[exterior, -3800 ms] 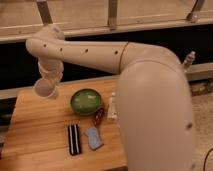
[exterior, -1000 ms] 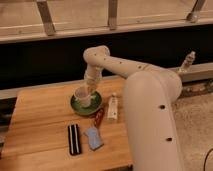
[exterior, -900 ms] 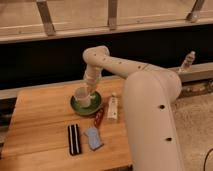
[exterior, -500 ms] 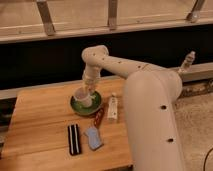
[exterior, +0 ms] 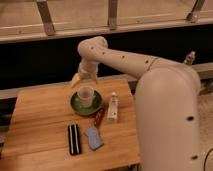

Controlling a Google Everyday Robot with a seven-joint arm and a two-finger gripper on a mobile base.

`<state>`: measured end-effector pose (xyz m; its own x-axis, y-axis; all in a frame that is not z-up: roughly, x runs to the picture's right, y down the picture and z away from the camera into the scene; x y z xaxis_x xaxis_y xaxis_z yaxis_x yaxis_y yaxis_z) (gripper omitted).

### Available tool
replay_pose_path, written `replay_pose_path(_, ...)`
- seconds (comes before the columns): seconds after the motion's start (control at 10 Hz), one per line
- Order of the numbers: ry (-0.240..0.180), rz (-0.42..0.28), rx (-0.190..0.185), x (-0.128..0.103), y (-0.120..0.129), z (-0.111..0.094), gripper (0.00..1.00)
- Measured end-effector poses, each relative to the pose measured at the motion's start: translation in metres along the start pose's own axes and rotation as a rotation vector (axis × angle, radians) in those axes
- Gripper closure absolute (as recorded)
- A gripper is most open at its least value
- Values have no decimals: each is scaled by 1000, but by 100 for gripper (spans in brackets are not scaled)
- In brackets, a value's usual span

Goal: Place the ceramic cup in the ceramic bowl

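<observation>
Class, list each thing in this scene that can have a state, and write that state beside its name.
ceramic cup: upright, standing inside the bowl
ceramic bowl: upright on the table, holding the cup
gripper: just above the cup
white bottle: standing upright
black bar: lying flat

Single view, high behind arm's shoulder, angled down onto worktop [exterior: 40, 125]; medium range. Pincer [exterior: 84, 78] mid-frame, above bowl's far rim.
</observation>
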<state>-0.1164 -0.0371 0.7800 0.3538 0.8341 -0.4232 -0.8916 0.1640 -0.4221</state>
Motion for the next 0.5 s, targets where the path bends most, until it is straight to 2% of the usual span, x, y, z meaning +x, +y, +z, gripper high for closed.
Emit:
replay_pose_path(0.2,-114,1,1,-15,5,-53,21)
replay_pose_path(0.4,-188,63,14,-29,-8,-84,21)
replay_pose_path(0.5,-209,99,22,-32,-19,-93,21)
